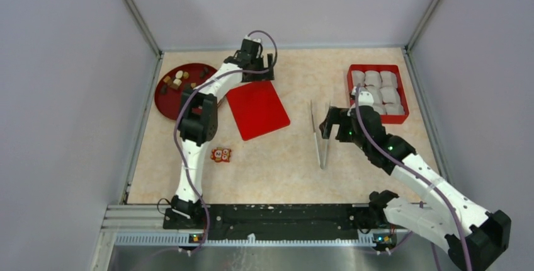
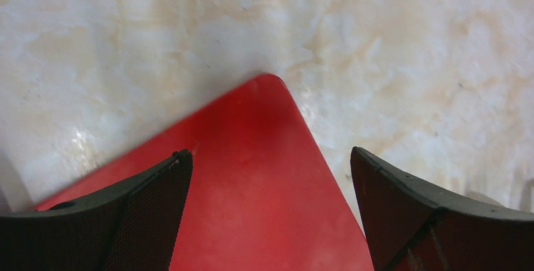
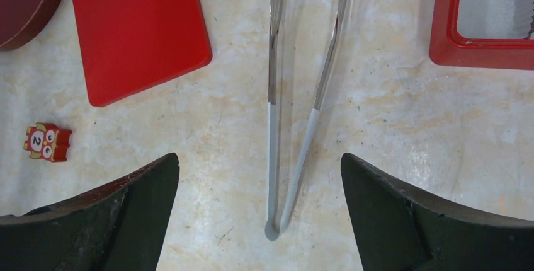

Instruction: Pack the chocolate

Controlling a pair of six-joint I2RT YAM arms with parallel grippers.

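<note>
- The left hand [image 1: 259, 72] stands wide open with nothing between its fingers [image 2: 145, 220]. Below it is the far corner of a flat red board [image 2: 252, 176], which lies on the marbled worktop [image 2: 409, 63].
- The chocolate [image 1: 178, 80], a loose cluster of dark brown, tan and white bits, sits on a dark red round plate [image 1: 165, 104]. The plate is just to the left of the left hand, and the left arm crosses over its near right edge. The chocolate is well apart from the right hand.
- The right hand [image 1: 327, 125] is also spread wide and grips nothing.
- A pair of metal tongs [image 3: 272, 94] lies on the worktop under the right hand. In the right wrist view its joined end is nearest the hand, in the gap between the fingers, and its two tips point away.
- A red box [image 1: 348, 91] filled with white paper cups [image 1: 373, 79] sits beyond the right hand and to its right.
- A small red-orange owl packet [image 3: 47, 142] lies to the left of the right hand, on the near side of the board.
</note>
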